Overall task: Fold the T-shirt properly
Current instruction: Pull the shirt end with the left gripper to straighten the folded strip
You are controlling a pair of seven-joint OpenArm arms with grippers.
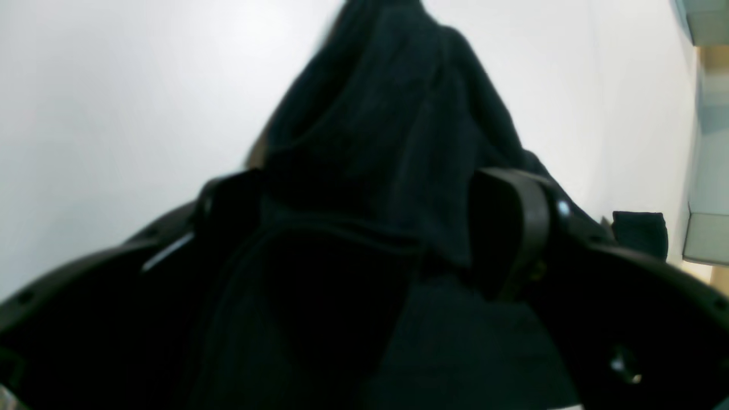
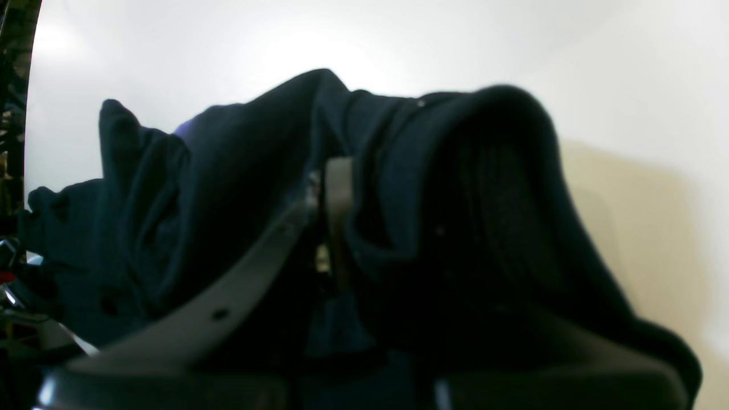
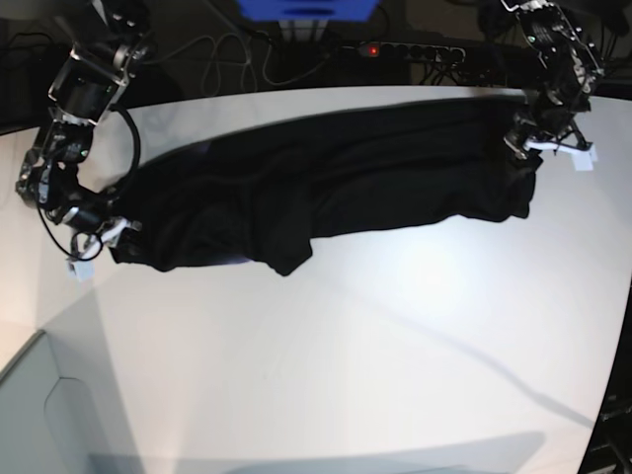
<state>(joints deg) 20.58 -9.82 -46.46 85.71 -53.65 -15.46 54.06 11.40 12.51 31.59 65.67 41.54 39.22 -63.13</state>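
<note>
the t-shirt (image 3: pixel 316 188) stretches across the upper frame; left gripper (image 3: pixel 525 148) and right gripper (image 3: pixel 109 235) each clench one end

Blurred and buried cloth

Both wrist views blur the large black cloth T-shirt (image 3: pixel 326 188), which buries the right arm's jaws (tips hidden from overhead too).

Either side of the white table (image 3: pixel 346 346), both arms are black, jointed metal with looping black cables, each ending in dark curved fingers (image 1: pixel 512 228) dotted with small screw holes.
</note>
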